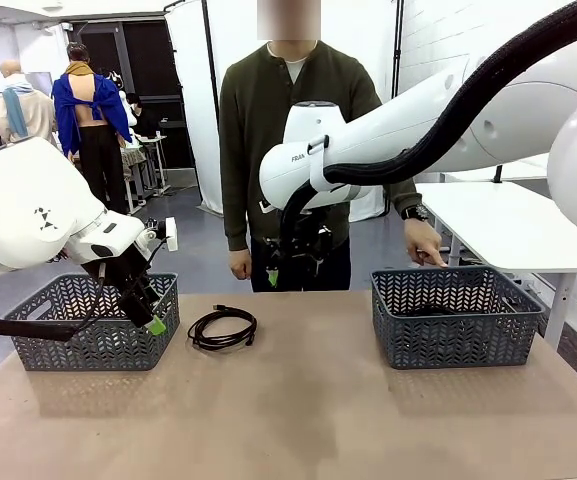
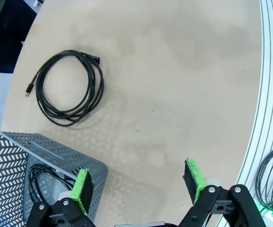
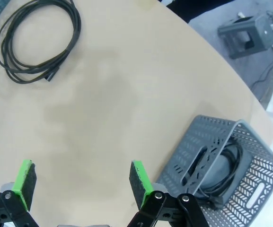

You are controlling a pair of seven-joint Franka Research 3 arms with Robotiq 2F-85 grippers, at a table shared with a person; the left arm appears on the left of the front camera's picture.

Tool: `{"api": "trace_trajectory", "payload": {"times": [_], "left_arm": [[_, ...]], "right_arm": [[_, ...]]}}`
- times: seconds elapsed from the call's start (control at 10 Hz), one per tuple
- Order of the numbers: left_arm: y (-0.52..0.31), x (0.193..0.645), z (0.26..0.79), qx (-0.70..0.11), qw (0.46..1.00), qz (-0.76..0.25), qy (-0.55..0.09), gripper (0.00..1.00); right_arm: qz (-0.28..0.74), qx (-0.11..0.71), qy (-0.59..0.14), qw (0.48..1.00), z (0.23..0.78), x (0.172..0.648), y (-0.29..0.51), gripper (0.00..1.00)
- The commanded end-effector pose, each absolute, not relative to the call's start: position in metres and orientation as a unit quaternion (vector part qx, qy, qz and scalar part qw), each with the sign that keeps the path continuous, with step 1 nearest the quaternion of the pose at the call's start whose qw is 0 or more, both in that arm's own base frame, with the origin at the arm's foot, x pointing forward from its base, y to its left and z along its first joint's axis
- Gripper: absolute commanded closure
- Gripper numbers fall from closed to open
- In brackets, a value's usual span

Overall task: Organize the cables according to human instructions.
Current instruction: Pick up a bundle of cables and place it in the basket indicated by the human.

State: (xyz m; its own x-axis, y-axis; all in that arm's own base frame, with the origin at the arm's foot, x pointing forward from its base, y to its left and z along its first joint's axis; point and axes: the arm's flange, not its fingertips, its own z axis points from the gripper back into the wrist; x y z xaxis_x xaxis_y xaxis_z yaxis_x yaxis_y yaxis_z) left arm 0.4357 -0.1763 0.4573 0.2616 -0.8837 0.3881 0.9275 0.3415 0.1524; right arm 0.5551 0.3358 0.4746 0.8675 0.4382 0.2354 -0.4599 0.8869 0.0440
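While both sets of jaws stand wide apart and grip nothing, one coiled cable (image 1: 222,328) lies loose on the bare surface (image 1: 298,420), between the two baskets. From the left gripper (image 2: 138,182) this coil (image 2: 70,87) sits ahead and off to the left of the jaws, well apart from them, a small plug end poking out at its edge. Seen from the right gripper (image 3: 82,184), the same coil (image 3: 37,40) lies far ahead, up and to the left of the jaws.

The left gripper (image 1: 146,312) hangs at the near corner of the left basket (image 1: 93,325); its left pad (image 2: 82,189) is over that basket's rim, and a coiled cable inside (image 2: 44,182) shows just beside it. The right basket (image 3: 221,165) lies just right of the right jaws and holds another dark cable coil (image 3: 224,165). A person's hand (image 1: 425,245) rests at that basket's far rim (image 1: 458,275).

The surface is a pale tan round-edged top. Beyond it stands the person in a dark green top (image 1: 293,140), with white screens and other people farther back.
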Motion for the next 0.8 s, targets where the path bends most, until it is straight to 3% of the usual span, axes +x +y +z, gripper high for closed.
{"api": "trace_trajectory", "payload": {"times": [0.0, 0.7], "left_arm": [[-0.177, 0.436, 0.459, -0.051, 0.792, -0.571, -0.208, 0.0], [-0.177, 0.436, 0.459, -0.051, 0.792, -0.571, -0.208, 0.0]], "right_arm": [[0.236, 0.054, -0.113, 0.964, 0.478, 0.552, 0.33, 0.0], [0.194, 0.056, -0.122, 0.972, 0.465, 0.567, 0.348, 0.0]]}}
